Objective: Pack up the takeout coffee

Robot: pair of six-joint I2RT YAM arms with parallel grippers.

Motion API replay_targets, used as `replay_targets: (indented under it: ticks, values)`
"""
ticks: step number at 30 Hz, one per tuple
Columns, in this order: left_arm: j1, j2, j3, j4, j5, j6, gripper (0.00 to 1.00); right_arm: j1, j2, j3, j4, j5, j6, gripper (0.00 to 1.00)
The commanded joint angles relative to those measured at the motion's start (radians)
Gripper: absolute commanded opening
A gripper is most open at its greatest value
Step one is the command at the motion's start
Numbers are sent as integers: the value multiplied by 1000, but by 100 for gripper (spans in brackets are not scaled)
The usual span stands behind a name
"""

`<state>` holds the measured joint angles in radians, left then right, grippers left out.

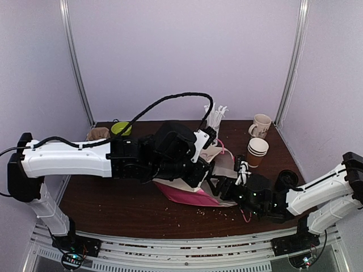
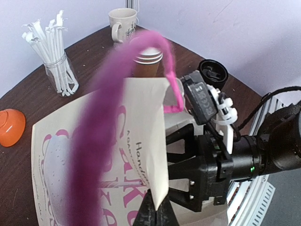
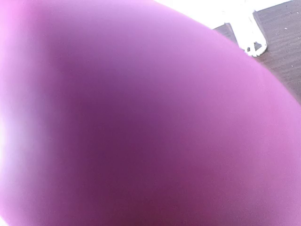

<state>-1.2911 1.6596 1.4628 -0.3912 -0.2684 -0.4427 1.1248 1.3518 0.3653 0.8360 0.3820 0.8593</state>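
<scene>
Here, two robot arms work at a white paper bag (image 1: 190,195) printed in pink, lying mid-way across a dark wooden table (image 1: 113,205). The left gripper (image 2: 153,213), reaching in from the left, is clenched on the edge of the bag's upper panel and holds it raised, evidently to keep the mouth agape. The bag's pink rope handle (image 2: 113,103) droops across that arm's wrist camera. The right gripper (image 2: 175,167) faces the opening from the right, its jaws spread and nothing between them, apparently placed to widen the mouth or steady the lower panel. Its own camera sees little but a pink blur, probably the bag close against the lens.

The takeout coffee cup (image 1: 257,152), brown kraft paper with a white rim, stands upright on the table to the far right of the bag. It is apart from both grippers, not yet packed and with no lid on it, and it looks like the top of a short nested stack. The black lids (image 1: 286,178) sit nearer, just to its right. Beyond the cup is a cream ceramic mug (image 1: 261,124), and toward the far edge a glass of paper-wrapped straws (image 1: 215,116); a green bowl (image 1: 121,128) sits far left. By this showing the bag is being readied, and the cup has yet to be capped and fetched.
</scene>
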Motion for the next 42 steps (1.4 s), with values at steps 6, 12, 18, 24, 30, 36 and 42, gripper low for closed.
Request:
replay_targets:
  ticks: [6,12,18,24,30,36,42]
  values:
    - [12,8,50,86,-30,-29,0,16,-175,-62,-47,-102,-218,70]
    - [13,29,86,81,-12,-15,0,32,-153,-34,-105,-156,-320,68]
    - [12,36,100,83,26,2,0,45,-68,26,-150,-177,-355,68]
    - [12,23,82,110,84,13,0,38,50,114,-195,-117,-265,68]
    - [12,17,78,112,114,19,0,6,70,113,-161,52,-82,69]
    - [12,13,74,118,122,18,0,-19,81,109,-85,164,-23,70]
    - [12,13,78,135,137,18,0,-23,127,131,-25,252,28,70]
